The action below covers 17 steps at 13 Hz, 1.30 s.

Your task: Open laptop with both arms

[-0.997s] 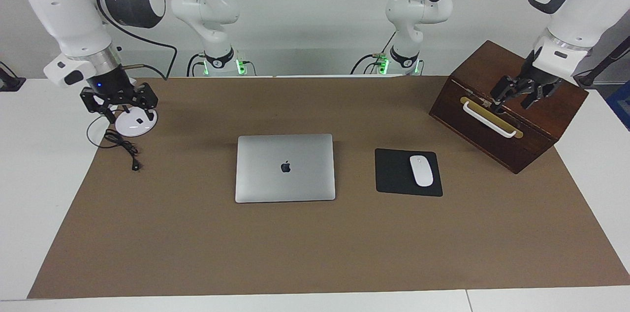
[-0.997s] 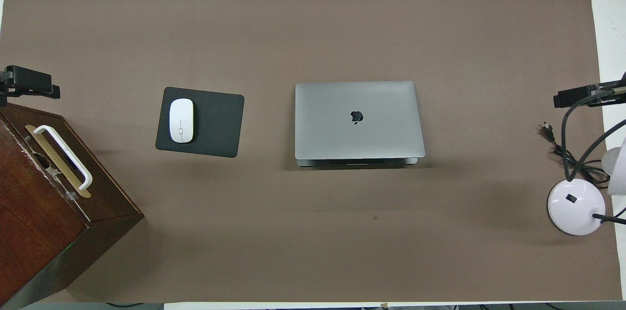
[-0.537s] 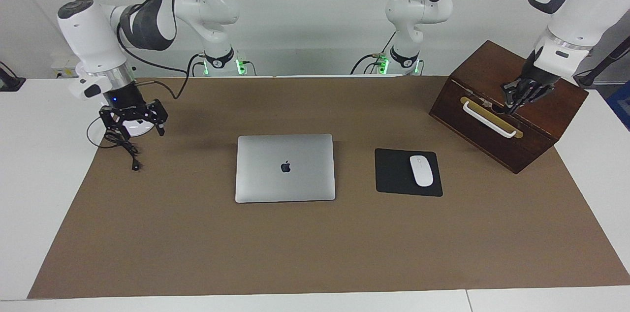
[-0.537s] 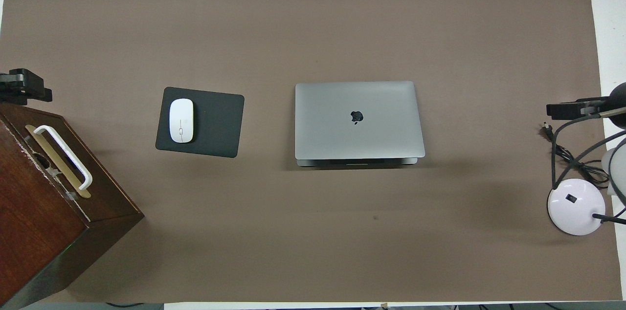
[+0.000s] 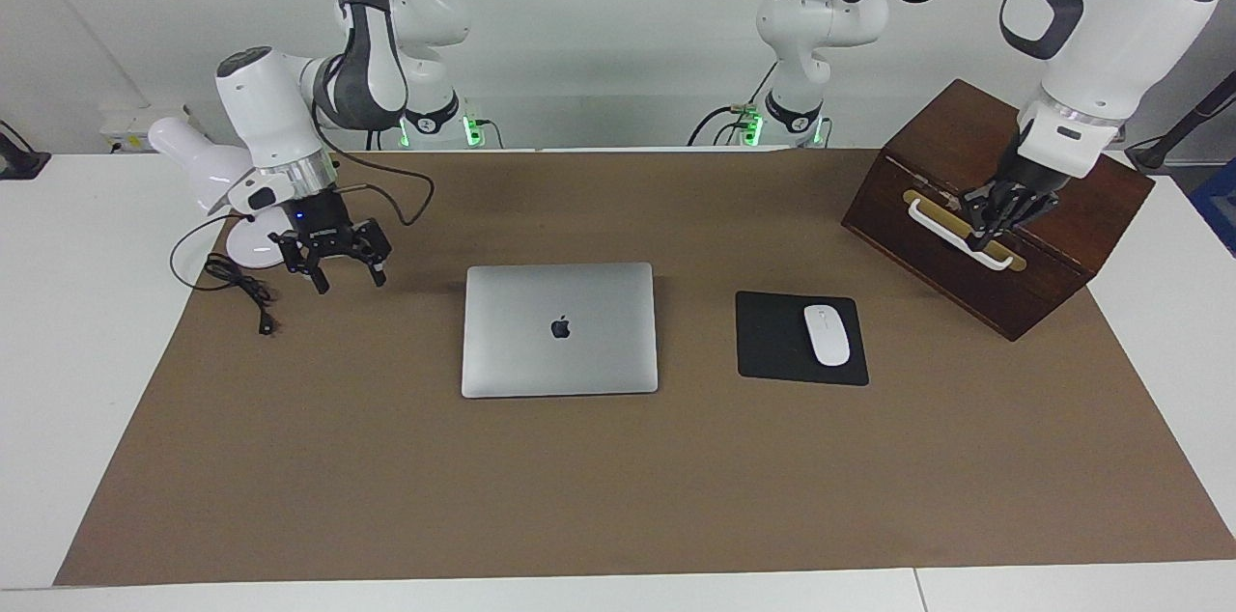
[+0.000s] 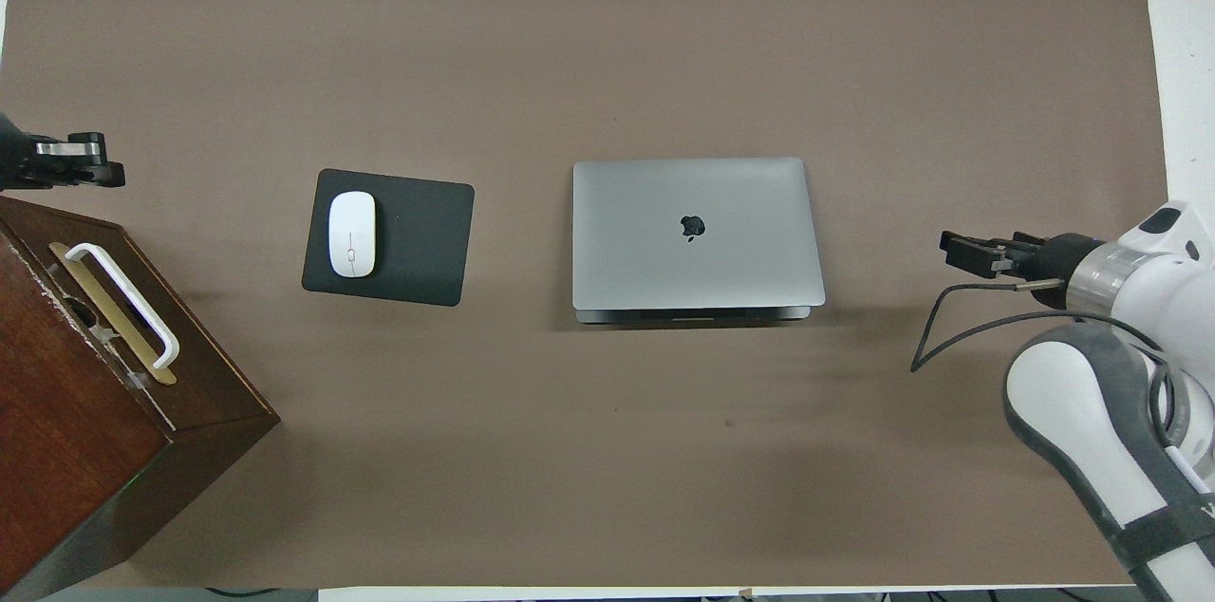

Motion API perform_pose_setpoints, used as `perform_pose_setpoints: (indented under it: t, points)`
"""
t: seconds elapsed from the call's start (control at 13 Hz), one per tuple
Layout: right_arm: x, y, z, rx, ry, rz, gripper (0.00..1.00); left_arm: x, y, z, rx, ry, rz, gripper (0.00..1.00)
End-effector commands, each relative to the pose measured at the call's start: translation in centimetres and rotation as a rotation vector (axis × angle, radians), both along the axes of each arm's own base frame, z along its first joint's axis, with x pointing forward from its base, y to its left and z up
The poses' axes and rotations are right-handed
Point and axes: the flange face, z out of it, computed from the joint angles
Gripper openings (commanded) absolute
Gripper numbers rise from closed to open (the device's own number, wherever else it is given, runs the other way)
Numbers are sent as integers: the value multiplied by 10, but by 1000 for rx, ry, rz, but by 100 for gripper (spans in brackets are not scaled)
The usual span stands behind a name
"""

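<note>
Brown mat (image 5: 618, 486), shut laptop (image 5: 560, 329), both arms raised

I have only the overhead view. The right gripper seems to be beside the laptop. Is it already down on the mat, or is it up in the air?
Observer: Up in the air. In the facing view the right gripper hangs open above the brown mat, fingertips pointing down, apart from the laptop.
Operator: And the left gripper? I see only its tip by the box.
Observer: The left gripper is shut, beside the wooden box, clear of its white handle.
Operator: Does the right arm hide something from me?
Observer: Yes, a white desk lamp stands there, with its black cable on the mat.
</note>
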Motion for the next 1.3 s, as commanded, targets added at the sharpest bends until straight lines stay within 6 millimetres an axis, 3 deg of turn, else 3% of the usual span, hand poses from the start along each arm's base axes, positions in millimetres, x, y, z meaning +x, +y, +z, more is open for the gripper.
perform_pose_setpoints:
  t: [0.0, 0.54, 0.77, 1.23]
  points:
    - [-8, 21, 6, 69, -9, -88, 100, -27, -24, -18, -20, -62, -30, 0]
    - [-10, 90, 4, 237, 77, -332, 100, -79, -97, -79, -35, -194, -152, 0]
    - [-11, 108, 1, 298, 113, -443, 100, -105, -118, -112, -46, -263, -181, 0]
    - [-25, 169, -18, 373, 178, -563, 100, -152, -183, -160, -113, -370, -203, 0]
